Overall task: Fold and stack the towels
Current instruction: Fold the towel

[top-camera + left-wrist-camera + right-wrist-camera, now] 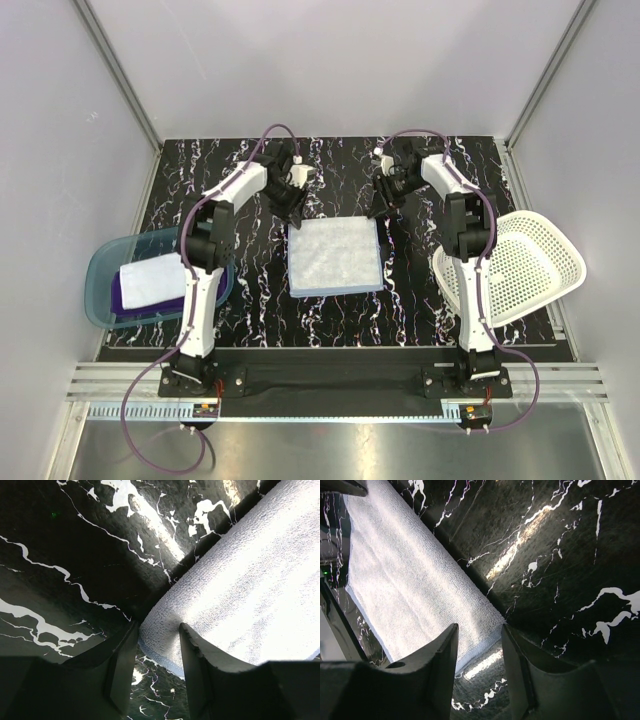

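Because the black marble bench (420,300) is hard and smooth, the pale blue square cloth towel (335,255) lying flat in the middle of it may slide when it is pulled, and then the fold comes out crooked. The towel is soft and thin. A pincer that closes too high may catch nothing, and one that pushes too low may scrape its tips on the bench.

The left pincer (159,626) stands about half open at the towel's far left corner, with one finger on each side of the corner, and it holds nothing. The right pincer (480,627) stands the same way at the far right corner, about half open, with nothing in it. If only one of them gets the cloth, that corner may go up alone and the towel may bunch or twist.

On the near side of the towel the bench is bare up to the arm bases, so I think the far edge has room to come over to the near edge. The big white plastic basket with holes (530,265) sits at the right edge of the bench, well apart from the towel. The see-through teal plastic tub (100,270) sits at the left edge, just beside the left arm. A wide swing of that arm may bump it. Inside the tub a folded white towel (150,275) lies on top of a deep purple towel (125,298).
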